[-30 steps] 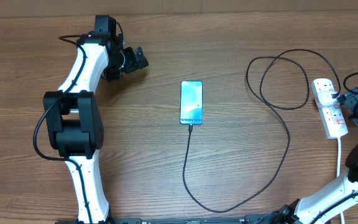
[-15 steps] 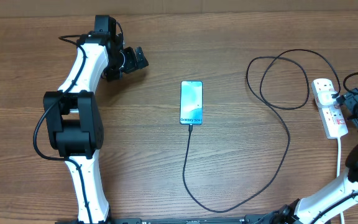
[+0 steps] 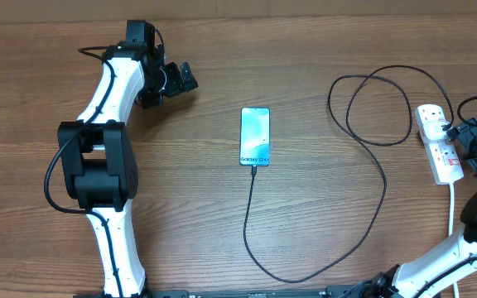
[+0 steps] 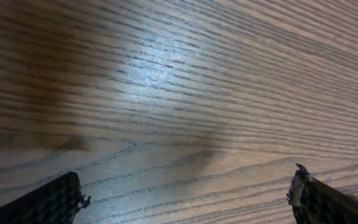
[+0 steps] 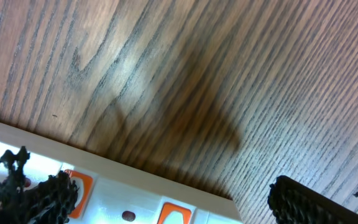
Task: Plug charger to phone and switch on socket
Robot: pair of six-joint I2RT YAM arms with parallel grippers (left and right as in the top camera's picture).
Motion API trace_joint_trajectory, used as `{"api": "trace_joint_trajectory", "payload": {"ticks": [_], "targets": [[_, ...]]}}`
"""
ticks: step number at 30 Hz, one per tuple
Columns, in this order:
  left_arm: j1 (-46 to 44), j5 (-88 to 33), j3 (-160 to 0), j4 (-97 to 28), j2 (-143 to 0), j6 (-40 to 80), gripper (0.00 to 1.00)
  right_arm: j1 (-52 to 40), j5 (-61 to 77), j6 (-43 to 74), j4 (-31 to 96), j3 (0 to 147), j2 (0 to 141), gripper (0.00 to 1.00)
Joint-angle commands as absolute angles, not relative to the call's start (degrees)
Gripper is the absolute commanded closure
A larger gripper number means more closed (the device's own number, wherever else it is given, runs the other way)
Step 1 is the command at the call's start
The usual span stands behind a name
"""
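My right pincer (image 5: 179, 208) hangs at the right edge of the overhead frame, just over the socket (image 3: 439, 142), and its jaws are spread wide with nothing between them. In its own view the two dark fingers frame the lower corners, with the white strip and its orange-red switches (image 5: 169, 214) running along the bottom left. I judge I'm placed here because the switch is the step left to do. Open jaws suit that poorly, so I'd want one fingertip lined up over the rocker instead of straddling it. Whether the switch is already on, I cannot tell from here.

The phone (image 3: 255, 136) lies flat at the centre of the table (image 3: 180, 190), screen up and lit turquoise. The charger (image 3: 248, 207) meets its lower edge, drops toward the bottom of the frame, sweeps right and coils in loops at the upper right beside the strip. The tip looks seated in the phone, though it is too small to be sure.

My left pincer (image 3: 176, 83) is parked at the upper left, well apart from everything, jaws equally wide and empty, its view showing only bare wood. That keeps it clear of the slack cable, which a stray arm could drag and pull the tip out
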State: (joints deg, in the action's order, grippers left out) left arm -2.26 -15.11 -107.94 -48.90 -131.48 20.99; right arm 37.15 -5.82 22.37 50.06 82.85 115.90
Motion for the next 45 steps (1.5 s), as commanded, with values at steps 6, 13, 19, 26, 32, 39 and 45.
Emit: {"api": "trace_joint_trajectory", "payload": {"ticks": [6, 13, 19, 26, 32, 39, 45], "targets": [[-2.74, -14.55, -108.09, -49.04, -130.04, 20.75, 0.0, 37.3, -3.44, 22.22, 51.53, 81.65, 115.92, 0.0], [-2.74, -14.55, -108.09, -49.04, -130.06, 20.75, 0.0, 37.3, -2.42, 22.13, 51.29, 80.73, 115.92, 0.0], [-2.74, -14.55, -108.09, -49.01, -130.06, 20.75, 0.01, 37.3, -0.12, 20.53, 51.31, 80.71, 115.92, 0.0], [-2.74, -14.55, -108.09, -49.04, -130.04, 20.75, 0.0, 37.3, 1.58, 19.18, 51.96, 80.64, 115.92, 0.0], [-2.74, -14.55, -108.09, -49.04, -130.04, 20.75, 0.0, 37.3, 1.61, 19.22, 52.95, 80.6, 115.92, 0.0], [-2.74, -14.55, -108.09, -49.01, -130.04, 20.75, 0.0, 37.3, 1.39, 19.22, 53.45, 80.58, 115.92, 0.0], [-2.74, -14.55, -108.09, -49.01, -130.04, 20.75, 0.0, 37.63, -0.84, 20.93, 53.36, 80.86, 115.77, 0.0]]}}
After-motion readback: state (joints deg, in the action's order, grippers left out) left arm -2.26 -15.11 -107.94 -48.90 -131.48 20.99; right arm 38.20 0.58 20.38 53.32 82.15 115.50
